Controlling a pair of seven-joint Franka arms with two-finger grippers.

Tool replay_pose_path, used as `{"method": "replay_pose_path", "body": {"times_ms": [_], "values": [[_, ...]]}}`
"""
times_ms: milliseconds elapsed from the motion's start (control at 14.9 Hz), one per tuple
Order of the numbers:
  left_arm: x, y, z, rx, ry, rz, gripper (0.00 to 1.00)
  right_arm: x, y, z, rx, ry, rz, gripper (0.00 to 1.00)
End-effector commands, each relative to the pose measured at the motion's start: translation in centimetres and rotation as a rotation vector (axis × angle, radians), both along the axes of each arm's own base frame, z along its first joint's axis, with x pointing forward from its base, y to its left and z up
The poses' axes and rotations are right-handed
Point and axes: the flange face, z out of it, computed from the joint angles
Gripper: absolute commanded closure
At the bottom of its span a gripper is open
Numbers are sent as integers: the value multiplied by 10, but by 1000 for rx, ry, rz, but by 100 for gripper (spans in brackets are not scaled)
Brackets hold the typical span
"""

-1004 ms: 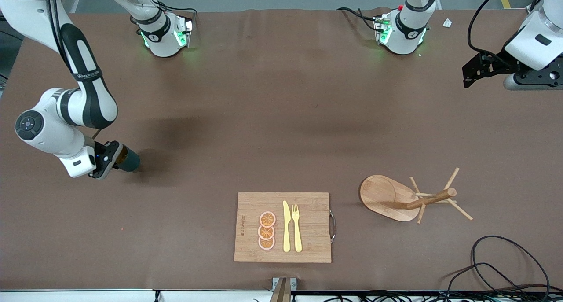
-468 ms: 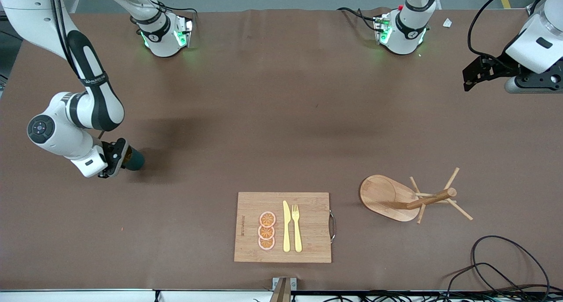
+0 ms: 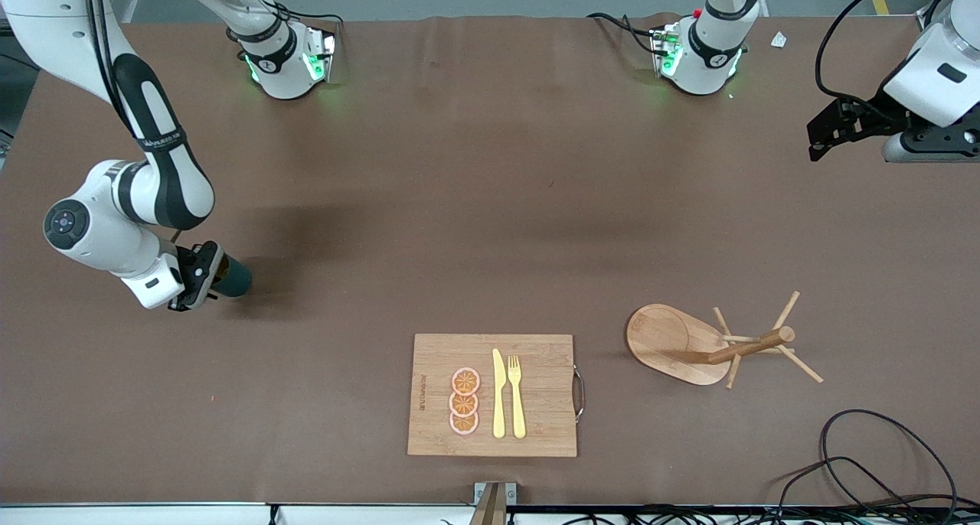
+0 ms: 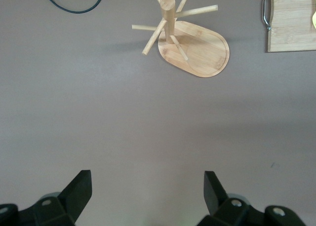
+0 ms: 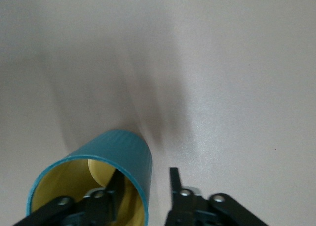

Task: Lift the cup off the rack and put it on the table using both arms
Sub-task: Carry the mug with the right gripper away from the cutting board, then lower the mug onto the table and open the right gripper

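The dark teal cup [image 3: 233, 280] with its yellowish inside [image 5: 74, 179] sits on the brown table [image 3: 475, 203] toward the right arm's end. My right gripper [image 3: 205, 278] is open astride the cup's wall [image 5: 145, 172]. One finger is inside the cup, and the other stands outside with a gap to the ribbed side [image 5: 123, 147]. The wooden rack [image 3: 708, 345] stands bare toward the left arm's end and also shows in the left wrist view [image 4: 197, 46]. My left gripper [image 3: 823, 135] hangs open and empty [image 4: 147, 179] over bare table, well away from the rack.
A bamboo cutting board [image 3: 547, 387] with orange slices [image 3: 464, 401], a yellow knife [image 3: 498, 395] and a fork [image 3: 517, 395] lies near the front edge. Black cables [image 3: 865, 464] loop at the front corner by the rack. A white scrap [image 3: 779, 40] lies near the left arm's base.
The right arm carried the cup slightly farther from the front camera, then its jaws parted off the cup's wall. The left arm drifted a little.
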Motion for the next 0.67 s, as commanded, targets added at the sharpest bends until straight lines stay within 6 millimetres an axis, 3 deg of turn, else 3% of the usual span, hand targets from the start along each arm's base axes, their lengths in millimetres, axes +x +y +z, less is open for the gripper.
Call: {"method": "replay_pose_path", "body": {"times_ms": [0,268,468,602], "values": [[4,-1,4,-7,-13,1,0,11,6,28,29,68,-96,0],[7,-2,2,-11,-24,0,0,25,11,80,28,75,-292,0],[4,-1,6,-10,-25,2,0,29,10,96,30,103,-329,0],[4,0,7,-10,-27,4,0,30,5,112,23,136,-469,0]]}}
